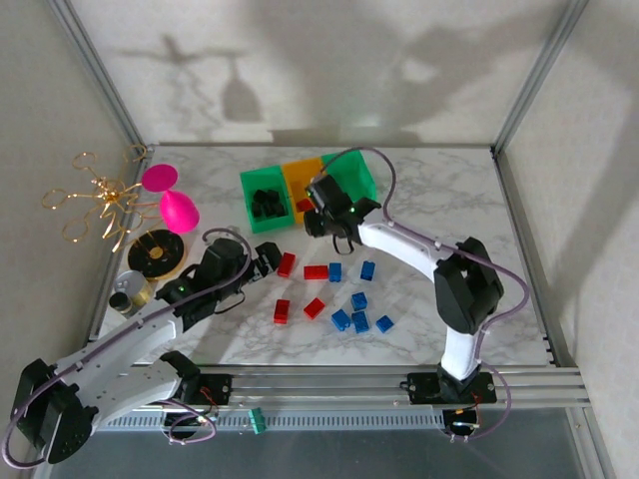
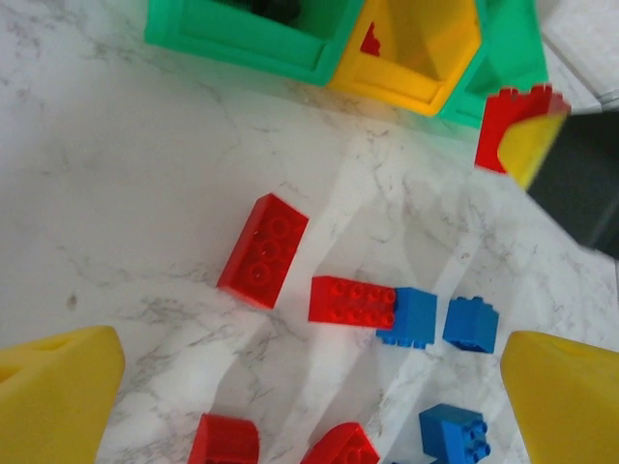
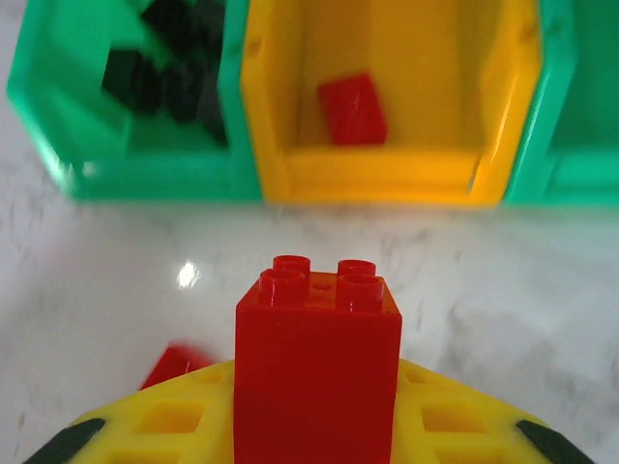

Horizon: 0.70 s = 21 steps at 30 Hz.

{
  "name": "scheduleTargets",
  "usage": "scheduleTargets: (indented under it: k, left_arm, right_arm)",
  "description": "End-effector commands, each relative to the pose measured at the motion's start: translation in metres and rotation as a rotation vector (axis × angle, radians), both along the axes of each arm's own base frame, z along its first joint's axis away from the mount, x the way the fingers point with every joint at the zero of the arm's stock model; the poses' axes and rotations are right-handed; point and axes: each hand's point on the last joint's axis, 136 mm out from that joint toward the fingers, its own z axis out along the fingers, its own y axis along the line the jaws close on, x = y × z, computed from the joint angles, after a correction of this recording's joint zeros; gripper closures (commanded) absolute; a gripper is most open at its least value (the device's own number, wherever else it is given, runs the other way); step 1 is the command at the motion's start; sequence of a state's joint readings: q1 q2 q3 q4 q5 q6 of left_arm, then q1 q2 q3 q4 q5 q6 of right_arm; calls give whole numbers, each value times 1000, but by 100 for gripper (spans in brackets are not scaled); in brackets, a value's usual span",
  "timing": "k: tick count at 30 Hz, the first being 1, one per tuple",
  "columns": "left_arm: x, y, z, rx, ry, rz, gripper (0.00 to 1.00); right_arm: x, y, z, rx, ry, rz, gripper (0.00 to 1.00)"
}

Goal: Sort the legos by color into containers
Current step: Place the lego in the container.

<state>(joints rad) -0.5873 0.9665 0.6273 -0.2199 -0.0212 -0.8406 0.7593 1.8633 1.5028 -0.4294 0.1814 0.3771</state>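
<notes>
One red lego (image 2: 369, 41) lies inside the orange-yellow bin (image 2: 416, 89). Below that bin a long red brick (image 2: 263, 250) lies slanted, and a flatter red brick (image 2: 352, 301) touches a blue brick (image 2: 410, 316). Right of the bin, a blurred red brick (image 2: 500, 121) sits against a yellow pad (image 2: 534, 143).

light: bright | shadows: soft on back wall (image 1: 319, 80) | wrist views: blurred

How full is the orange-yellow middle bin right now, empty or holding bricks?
Not empty: one red brick lies on the floor of the orange-yellow bin. Otherwise its floor looks bare.
</notes>
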Motion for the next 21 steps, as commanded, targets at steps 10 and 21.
scheduleTargets:
  k: [10,21]
  left_arm:
    - [51,-3,31,2,-103,66,0]
    - [67,-6,30,16,-100,64,0]
  right_arm:
    - [121,11,-1,32,-120,-106,78]
    - [158,14,-19,-43,-176,-120,62]
